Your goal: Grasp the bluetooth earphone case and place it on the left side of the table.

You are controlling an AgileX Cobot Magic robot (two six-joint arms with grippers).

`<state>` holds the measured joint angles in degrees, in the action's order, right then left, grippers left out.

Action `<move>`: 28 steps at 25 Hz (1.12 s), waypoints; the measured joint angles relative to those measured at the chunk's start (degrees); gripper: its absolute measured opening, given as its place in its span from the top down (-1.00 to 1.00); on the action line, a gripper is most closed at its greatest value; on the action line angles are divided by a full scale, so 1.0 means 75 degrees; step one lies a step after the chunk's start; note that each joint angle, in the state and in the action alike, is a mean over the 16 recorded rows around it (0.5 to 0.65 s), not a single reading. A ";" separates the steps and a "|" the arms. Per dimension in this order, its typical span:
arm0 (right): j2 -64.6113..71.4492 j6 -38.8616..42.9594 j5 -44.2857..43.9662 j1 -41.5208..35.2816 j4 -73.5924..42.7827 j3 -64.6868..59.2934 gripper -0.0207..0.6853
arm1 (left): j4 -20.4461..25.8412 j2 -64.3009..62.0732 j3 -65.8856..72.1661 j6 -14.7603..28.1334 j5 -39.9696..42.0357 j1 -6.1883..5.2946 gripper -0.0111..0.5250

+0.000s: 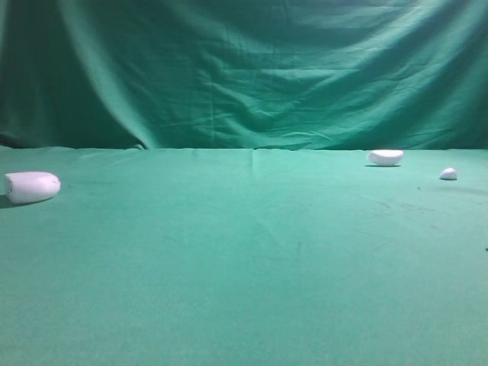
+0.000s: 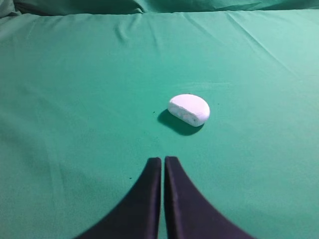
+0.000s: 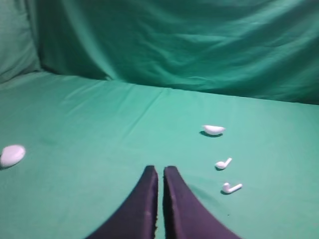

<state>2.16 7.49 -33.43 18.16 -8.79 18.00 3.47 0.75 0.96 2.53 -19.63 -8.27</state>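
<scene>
A green cloth backdrop hung in loose vertical folds across the whole rear of the scene, darker toward its left and right edges and brighter in the middle. It met the flat surface along a straight horizontal crease. In the right wrist view the drape stood well beyond the pincer tips, shadowed and softly blurred. Light fell evenly from above, casting short, soft shadows.

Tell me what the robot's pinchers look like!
Only the fingertips show, in the two wrist views. The left gripper has two smooth, dark, nearly black fingers that are wide at the bottom and curve up to thin tips, like a pointy beak. The right gripper looks just the same. No cables, stickers or markings can be seen, and the arms themselves are out of view.
</scene>
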 joint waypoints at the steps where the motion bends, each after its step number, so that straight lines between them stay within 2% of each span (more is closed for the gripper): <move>1: -0.0076 -0.0001 0.0155 -0.0262 0.0082 -0.0252 0.94 | 0.0000 0.0000 0.0000 0.0000 0.0000 0.0000 0.96; 6: -0.0315 -0.0016 0.0637 -0.1234 0.0472 -0.1302 0.94 | 0.0000 0.0000 0.0000 0.0000 0.0000 0.0000 0.96; 12: -0.0378 -0.0128 0.0924 -0.1756 0.0744 -0.2105 0.94 | 0.0000 0.0000 0.0000 0.0000 0.0000 0.0000 0.96; 28: -0.0378 -0.0369 0.1362 -0.1886 0.0809 -0.2562 0.94 | 0.0000 0.0000 0.0000 0.0000 0.0000 0.0000 0.96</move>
<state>-0.68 4.73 -23.21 4.01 -2.72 -1.22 3.47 0.75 0.96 2.53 -19.63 -8.27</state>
